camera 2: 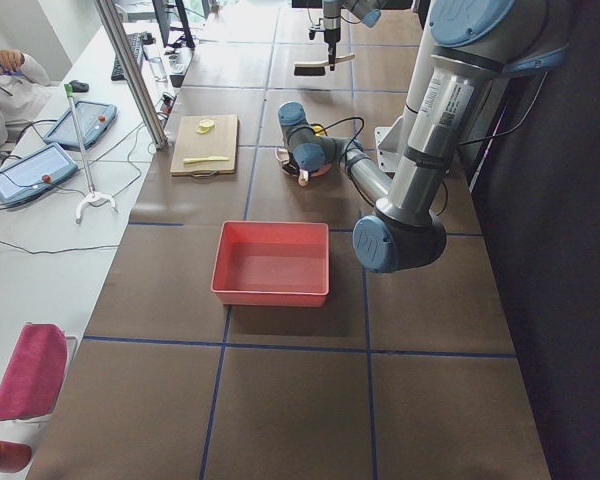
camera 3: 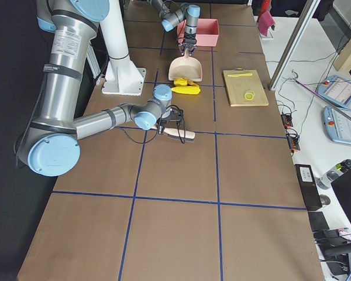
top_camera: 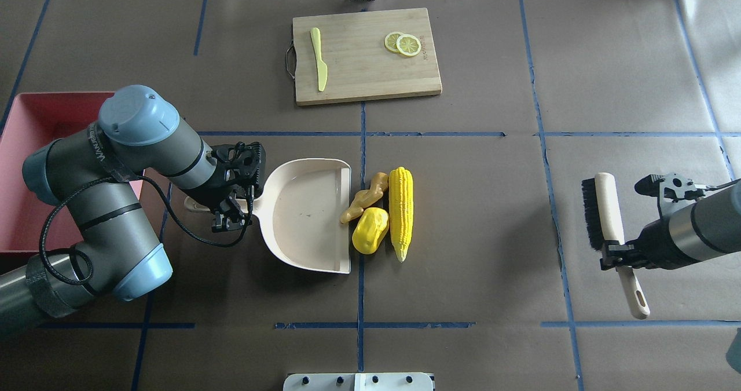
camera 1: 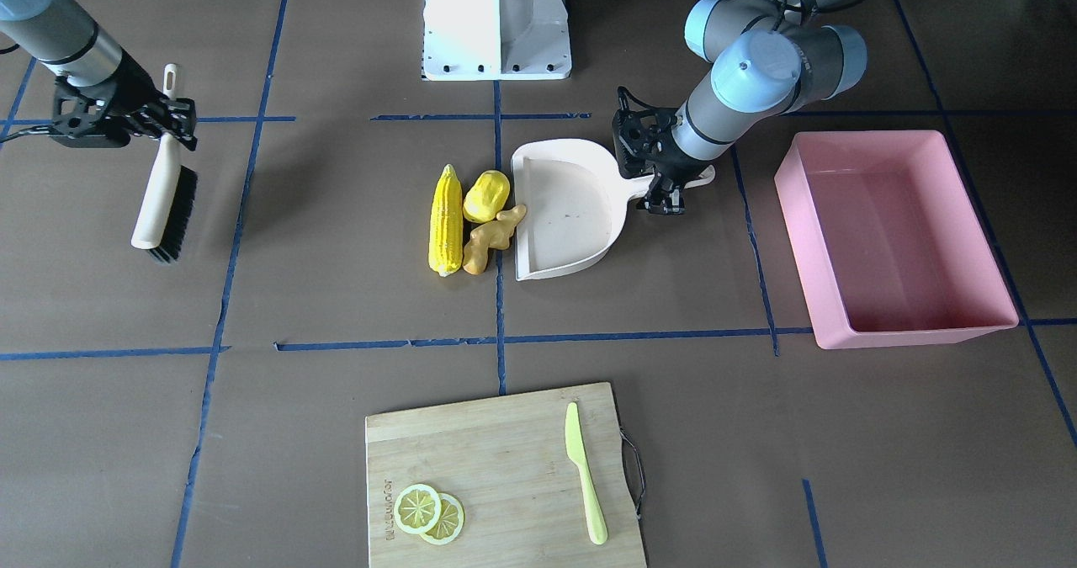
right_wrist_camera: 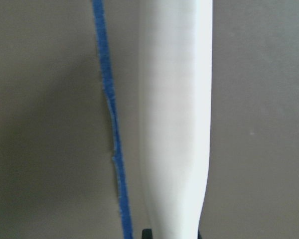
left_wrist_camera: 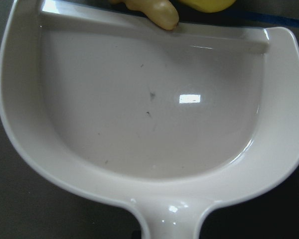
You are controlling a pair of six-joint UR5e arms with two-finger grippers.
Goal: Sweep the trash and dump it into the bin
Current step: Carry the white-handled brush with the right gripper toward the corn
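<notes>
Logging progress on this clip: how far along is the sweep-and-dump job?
Done: left end effector grips the dustpan, right end effector the brush. In hand: pan's lip touches the ginger root. Left: corn cob, yellow fruit and ginger unswept; bin empty.

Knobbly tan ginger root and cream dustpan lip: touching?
Touching. Left wrist view shows the tip of the knobbly tan-yellow ginger root resting on the front lip of the cream-white plastic dustpan.

Four wide views, two wrist close-ups
</notes>
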